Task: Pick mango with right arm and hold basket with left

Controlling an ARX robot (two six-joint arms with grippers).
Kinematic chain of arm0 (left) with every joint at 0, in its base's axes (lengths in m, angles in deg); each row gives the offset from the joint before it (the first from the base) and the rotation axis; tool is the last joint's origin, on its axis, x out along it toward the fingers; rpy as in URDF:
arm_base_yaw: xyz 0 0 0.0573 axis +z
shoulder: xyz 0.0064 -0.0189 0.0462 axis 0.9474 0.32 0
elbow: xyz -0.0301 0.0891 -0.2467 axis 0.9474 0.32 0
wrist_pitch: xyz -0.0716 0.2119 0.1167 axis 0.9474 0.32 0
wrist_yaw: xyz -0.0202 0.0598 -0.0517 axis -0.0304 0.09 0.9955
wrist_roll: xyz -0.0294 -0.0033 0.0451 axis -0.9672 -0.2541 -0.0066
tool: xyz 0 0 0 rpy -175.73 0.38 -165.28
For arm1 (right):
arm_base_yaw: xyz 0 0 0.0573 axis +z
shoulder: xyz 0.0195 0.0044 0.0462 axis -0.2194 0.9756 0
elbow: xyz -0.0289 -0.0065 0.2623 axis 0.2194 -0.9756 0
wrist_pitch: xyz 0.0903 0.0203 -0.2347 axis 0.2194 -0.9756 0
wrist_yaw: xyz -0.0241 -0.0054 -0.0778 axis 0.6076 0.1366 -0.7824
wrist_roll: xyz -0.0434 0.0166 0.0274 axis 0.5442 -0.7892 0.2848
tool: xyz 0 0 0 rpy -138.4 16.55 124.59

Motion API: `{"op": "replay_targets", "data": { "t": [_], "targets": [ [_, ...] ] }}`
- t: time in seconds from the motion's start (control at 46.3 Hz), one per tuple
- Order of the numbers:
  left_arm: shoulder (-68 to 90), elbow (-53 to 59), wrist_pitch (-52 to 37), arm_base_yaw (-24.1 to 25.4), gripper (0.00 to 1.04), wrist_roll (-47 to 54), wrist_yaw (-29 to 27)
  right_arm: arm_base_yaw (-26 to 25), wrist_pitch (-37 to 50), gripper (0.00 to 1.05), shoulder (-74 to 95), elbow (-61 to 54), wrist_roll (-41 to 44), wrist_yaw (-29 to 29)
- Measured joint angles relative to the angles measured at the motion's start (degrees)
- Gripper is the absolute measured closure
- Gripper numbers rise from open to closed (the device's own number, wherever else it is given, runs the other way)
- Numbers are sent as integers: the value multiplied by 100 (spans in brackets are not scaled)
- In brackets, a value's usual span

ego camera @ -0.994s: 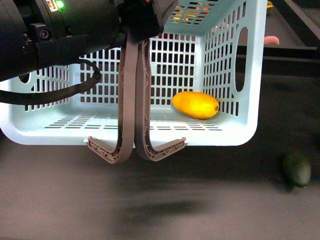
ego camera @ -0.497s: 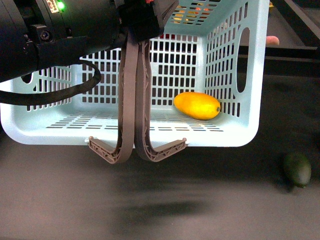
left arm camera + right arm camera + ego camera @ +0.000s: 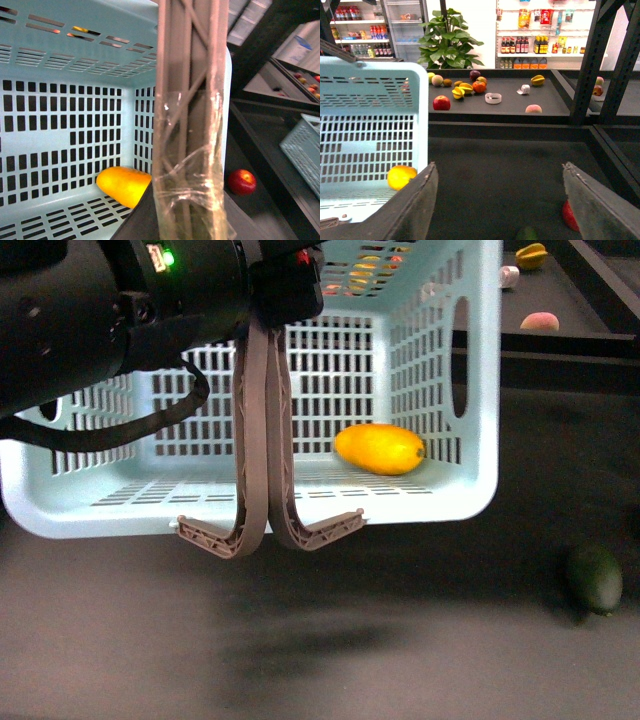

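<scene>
Light turquoise basket, walls patterned with rows of rectangular slots. Grey-brown, lattice-ribbed handles across the basket's front. Yellow-orange mango inside the basket, dark at the tip. Dark green fruit outside the basket.

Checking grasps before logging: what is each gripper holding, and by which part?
Left gripper holds the basket by its two swing handles, pinched together at the top. Right gripper is open, holding nothing.

My count: 1 basket with 2 swing handles, 1 mango inside, 1 dark green fruit outside. Elsewhere I see red apples, 1 white ring, 1 second basket. The other fruits are not counted here.
</scene>
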Motion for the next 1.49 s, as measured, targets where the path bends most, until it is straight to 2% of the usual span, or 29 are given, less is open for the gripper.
{"op": "replay_targets", "data": {
  "t": [0.13,0.281,0.454,0.584,0.929,1.254,1.405,1.491],
  "targets": [
    [225,-389,332,142,96,-511,-472,0,0,6,0,0,-9,-2],
    [568,-911,667,476,96,-1436,-907,0,0,8,0,0,-4,-2],
    [1121,-1790,1692,1082,96,-3521,-1558,0,0,8,-4,0,-4,0],
    [1425,-2186,1775,1390,96,-4461,-1777,0,0,8,-4,0,-4,0],
    [2238,-2844,2153,2271,96,-5866,-2203,0,-2,8,-4,0,-4,0],
    [2551,-3152,2732,2520,96,-6131,-2164,0,-2,8,-4,0,-4,0],
    [2564,-3178,2789,2540,73,-6376,-2192,0,0,8,-4,0,-4,0],
    [2387,-2946,2787,2516,54,-6411,-2205,0,0,8,-4,0,-4,-2]
  ]
}}
